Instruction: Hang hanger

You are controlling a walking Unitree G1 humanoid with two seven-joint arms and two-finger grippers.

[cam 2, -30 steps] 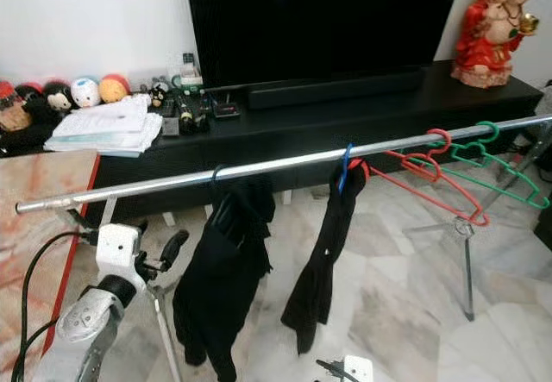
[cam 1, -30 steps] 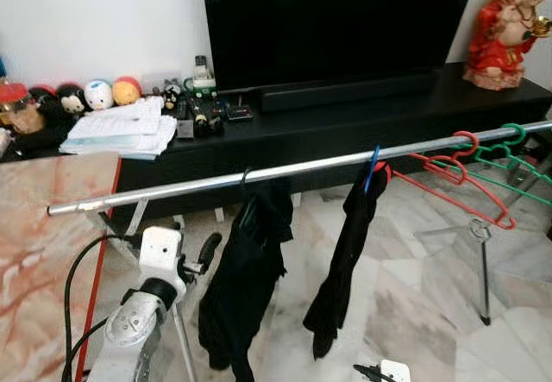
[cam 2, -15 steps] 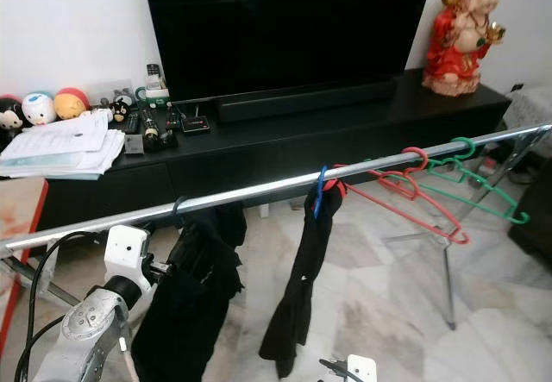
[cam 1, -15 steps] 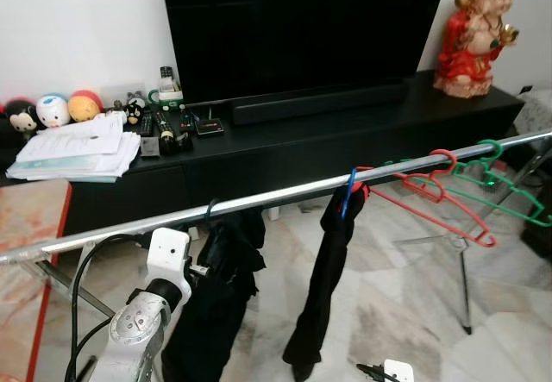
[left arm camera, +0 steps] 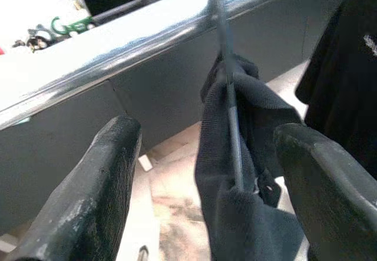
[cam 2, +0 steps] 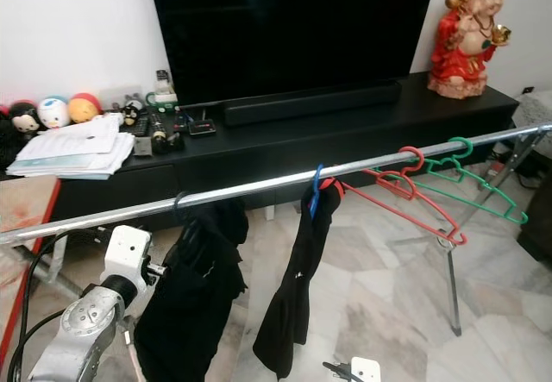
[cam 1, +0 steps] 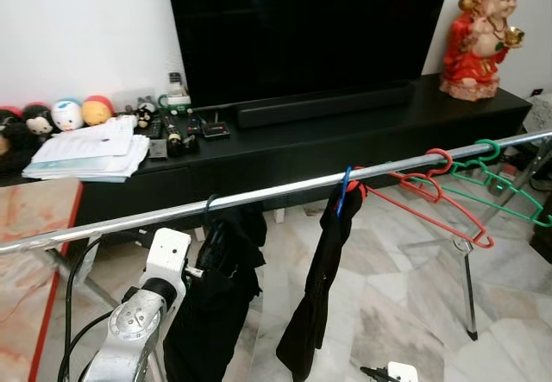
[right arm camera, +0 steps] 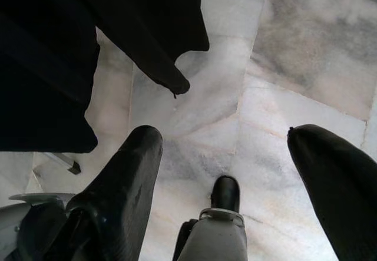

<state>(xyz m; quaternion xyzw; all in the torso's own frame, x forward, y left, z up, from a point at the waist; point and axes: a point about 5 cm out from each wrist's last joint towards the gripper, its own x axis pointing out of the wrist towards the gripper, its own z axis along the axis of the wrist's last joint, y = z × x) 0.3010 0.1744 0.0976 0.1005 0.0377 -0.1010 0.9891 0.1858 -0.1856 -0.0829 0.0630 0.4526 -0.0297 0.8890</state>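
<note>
Though perhaps glossy, marble floor (cam 1: 405, 278).

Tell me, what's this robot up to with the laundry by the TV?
It is hanging clothes on a metal rail. Its left gripper is open around the dark hanger carrying a black garment, whose hook is already over the rail. Another black garment and empty red and green hangers hang further along. The right arm hangs idle, its gripper open above the floor.
</note>
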